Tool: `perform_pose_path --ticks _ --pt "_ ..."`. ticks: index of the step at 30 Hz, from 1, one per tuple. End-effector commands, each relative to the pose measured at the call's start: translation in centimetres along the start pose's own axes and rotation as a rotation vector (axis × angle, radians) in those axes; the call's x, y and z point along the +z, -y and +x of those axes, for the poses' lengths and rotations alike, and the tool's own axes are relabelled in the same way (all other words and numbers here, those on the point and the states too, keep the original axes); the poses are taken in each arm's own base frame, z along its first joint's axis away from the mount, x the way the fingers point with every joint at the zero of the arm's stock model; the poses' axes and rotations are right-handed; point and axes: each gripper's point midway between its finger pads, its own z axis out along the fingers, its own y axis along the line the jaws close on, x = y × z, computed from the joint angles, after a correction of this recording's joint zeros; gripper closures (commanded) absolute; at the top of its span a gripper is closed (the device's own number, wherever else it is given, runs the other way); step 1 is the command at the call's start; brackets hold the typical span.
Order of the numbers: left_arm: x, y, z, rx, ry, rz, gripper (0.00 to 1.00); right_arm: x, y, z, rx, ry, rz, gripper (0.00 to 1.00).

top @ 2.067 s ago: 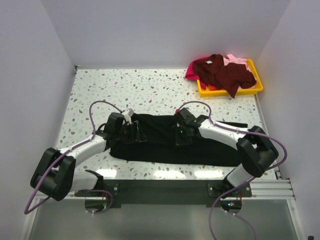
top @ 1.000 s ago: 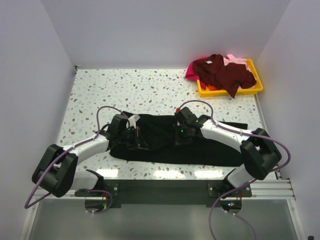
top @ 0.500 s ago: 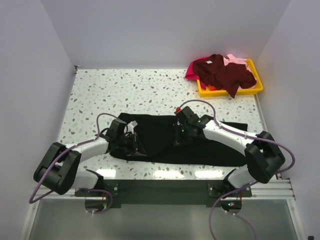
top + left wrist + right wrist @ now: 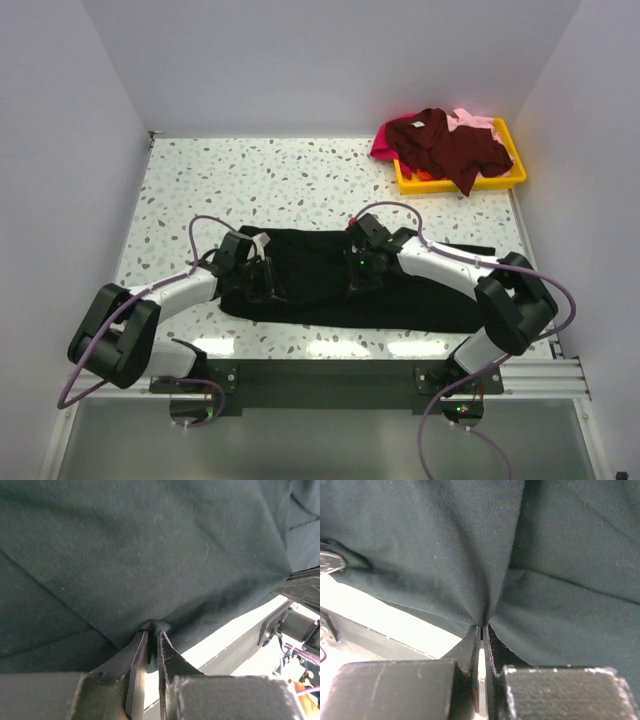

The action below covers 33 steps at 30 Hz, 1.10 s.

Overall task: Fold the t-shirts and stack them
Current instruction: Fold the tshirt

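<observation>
The large black t-shirt (image 4: 320, 295) lies as a long band across the near part of the table. My left gripper (image 4: 270, 278) is low on its left part. In the left wrist view, the left gripper (image 4: 152, 631) has its jaws nearly together with a small fold of the black cloth (image 4: 150, 555) caught at the tips. My right gripper (image 4: 357, 278) is at the shirt's middle. In the right wrist view, the right gripper (image 4: 483, 627) is shut on a pinch of the black cloth (image 4: 445, 540). The maroon t-shirt (image 4: 450, 145), magenta t-shirt (image 4: 383, 143) and pale pink t-shirt (image 4: 476, 121) are heaped at the back right.
The yellow tray (image 4: 518, 180) under the heap of shirts stands in the far right corner by the wall. White walls close in the speckled table (image 4: 250, 180) on the left, back and right. The arms' metal rail (image 4: 330, 375) runs along the near edge.
My left gripper moved toward the near edge. The right gripper shifted only slightly over the shirt's middle.
</observation>
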Motion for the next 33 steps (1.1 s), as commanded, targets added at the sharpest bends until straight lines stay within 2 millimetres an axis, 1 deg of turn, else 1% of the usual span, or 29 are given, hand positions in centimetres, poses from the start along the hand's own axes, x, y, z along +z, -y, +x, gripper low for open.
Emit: perform_pose_path --ticks 1,4,6,8,9,10,11,12,13,14,16,17,19,20,22,23,24,25,26,28,29,31,33 --pt "0.1 0.0 -1.8 0.037 0.050 -0.025 0.82 0.1 -0.7 -1.2 -0.031 0.011 0.006 0.98" --pt "0.3 -0.1 -1.9 0.047 0.048 -0.025 0.81 0.4 -0.7 -1.5 -0.039 0.009 0.014 0.98" --pt "0.2 0.2 -2.1 0.061 0.052 -0.019 0.77 0.5 -0.4 -1.5 -0.040 0.011 0.027 0.98" --pt "0.0 0.5 -2.6 0.074 0.056 -0.023 0.71 0.5 -0.2 -1.5 -0.040 0.009 0.040 0.93" --pt "-0.2 0.7 -2.8 0.089 0.058 -0.024 0.59 0.4 -0.1 -1.5 -0.044 0.011 0.048 0.89" --pt "-0.4 0.9 -3.1 0.100 0.066 -0.027 0.53 0.1 0.0 -1.5 -0.047 0.009 0.057 0.79" --pt "-0.8 1.4 -3.6 0.105 0.072 -0.031 0.42 -0.4 0.0 -1.6 -0.049 0.018 0.056 0.72" --pt "-1.2 1.7 -4.1 0.128 0.089 -0.034 0.38 -0.7 0.3 -1.8 -0.056 0.032 0.074 0.58" --pt "-1.9 2.1 -4.9 0.147 0.109 -0.051 0.31 -1.6 0.4 -1.8 -0.066 0.043 0.083 0.53" --pt "-2.2 2.1 -5.3 0.144 0.118 -0.064 0.29 -1.8 0.7 -1.9 -0.063 0.045 0.101 0.49" --pt "-2.8 1.9 -6.5 0.170 0.157 -0.106 0.27 -3.1 0.8 -2.7 -0.076 0.081 0.113 0.41" --pt "-3.5 1.7 -7.5 0.165 0.181 -0.123 0.27 -3.4 1.0 -3.1 -0.069 0.091 0.112 0.40" --pt "-3.9 0.8 -8.5 0.159 0.197 -0.150 0.27 -4.2 0.9 -4.3 -0.066 0.125 0.095 0.39" --pt "-4.6 0.4 -9.6 0.137 0.222 -0.157 0.27 -4.4 1.2 -4.9 -0.049 0.136 0.090 0.39" --pt "-5.0 -0.5 -10.6 0.128 0.249 -0.181 0.27 -4.9 1.2 -6.1 -0.040 0.165 0.075 0.39" --pt "-5.5 -1.0 -11.6 0.117 0.277 -0.199 0.27 -5.1 1.8 -6.9 -0.024 0.180 0.081 0.39" --pt "-5.6 -1.4 -12.0 0.114 0.287 -0.219 0.27 -5.2 2.2 -7.3 -0.023 0.188 0.084 0.39" --pt "-5.8 -2.2 -12.7 0.105 0.308 -0.254 0.27 -5.2 2.4 -8.0 -0.015 0.201 0.083 0.39" --pt "-6.1 -2.4 -13.5 0.098 0.330 -0.267 0.27 -5.3 3.0 -8.6 0.003 0.211 0.078 0.39" --pt "-5.9 -3.2 -14.1 0.087 0.338 -0.295 0.27 -4.9 3.6 -9.6 0.010 0.224 0.079 0.39" --pt "-5.9 -3.1 -14.8 0.087 0.352 -0.291 0.27 -4.8 3.6 -9.7 0.005 0.218 0.079 0.39" --pt "-5.5 -3.5 -15.2 0.076 0.357 -0.296 0.27 -4.5 3.5 -10.1 -0.001 0.218 0.074 0.39" --pt "-5.1 -3.7 -15.8 0.072 0.366 -0.298 0.27 -3.9 3.6 -10.0 0.004 0.204 0.072 0.39"
